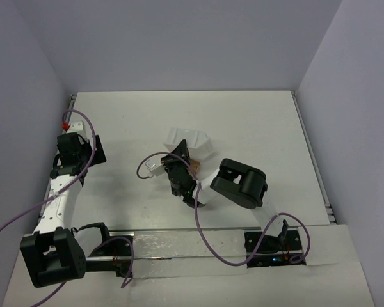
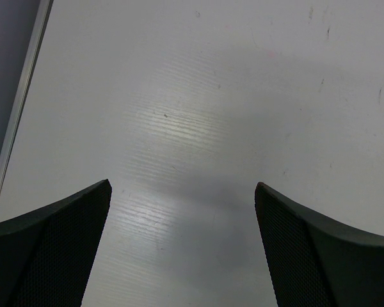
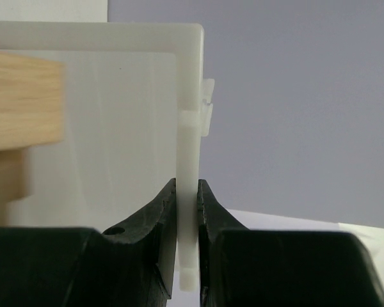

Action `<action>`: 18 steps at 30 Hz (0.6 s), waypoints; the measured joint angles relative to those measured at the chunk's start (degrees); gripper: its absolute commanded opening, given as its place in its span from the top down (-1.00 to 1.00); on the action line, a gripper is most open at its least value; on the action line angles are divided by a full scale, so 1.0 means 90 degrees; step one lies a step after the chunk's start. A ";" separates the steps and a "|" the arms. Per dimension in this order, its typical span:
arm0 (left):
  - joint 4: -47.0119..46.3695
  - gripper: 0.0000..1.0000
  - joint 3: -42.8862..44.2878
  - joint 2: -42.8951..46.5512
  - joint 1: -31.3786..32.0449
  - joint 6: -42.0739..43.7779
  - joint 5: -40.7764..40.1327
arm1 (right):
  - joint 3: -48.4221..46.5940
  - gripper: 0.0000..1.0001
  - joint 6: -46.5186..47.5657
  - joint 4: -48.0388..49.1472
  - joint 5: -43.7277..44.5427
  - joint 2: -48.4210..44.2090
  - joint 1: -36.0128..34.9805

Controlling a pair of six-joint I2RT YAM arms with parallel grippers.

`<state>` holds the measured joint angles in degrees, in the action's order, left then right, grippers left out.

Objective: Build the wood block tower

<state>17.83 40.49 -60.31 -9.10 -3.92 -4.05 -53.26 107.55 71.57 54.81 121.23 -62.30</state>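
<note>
My right gripper (image 3: 187, 192) is shut on the thin side wall of a white plastic tray (image 3: 189, 96). Two light-brown wood blocks (image 3: 22, 96) are tumbling out of the tray, blurred at the left of the right wrist view. In the top view the tray (image 1: 191, 142) sits tilted at mid-table, the right gripper (image 1: 182, 169) at its near side, and a bit of tan wood block (image 1: 195, 167) shows beside the gripper. My left gripper (image 2: 182, 188) is open above bare table with nothing between its fingers (image 2: 64, 236); it hangs at the far left (image 1: 89, 152). No tower is in view.
The white table (image 1: 256, 128) is walled by grey panels at the back and both sides. A raised strip (image 2: 19, 109) runs along its left edge, close to the left gripper. Purple cables (image 1: 208, 243) loop over the near edge by the arm bases.
</note>
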 measured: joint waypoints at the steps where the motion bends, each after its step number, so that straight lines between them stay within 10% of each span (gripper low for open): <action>1: 0.0001 -0.99 0.0002 0.0000 0.0000 0.0000 0.0000 | 0.0009 1.00 -0.0002 0.0001 0.0000 0.0000 -0.0031; 18: -0.0003 -0.99 0.0015 0.0000 0.0000 0.0007 0.0028 | -0.0117 1.00 -0.0019 0.0097 0.0091 -0.0009 0.0402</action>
<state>17.80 40.62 -60.31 -9.10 -3.86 -3.80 -54.31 107.37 72.44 55.63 121.15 -58.69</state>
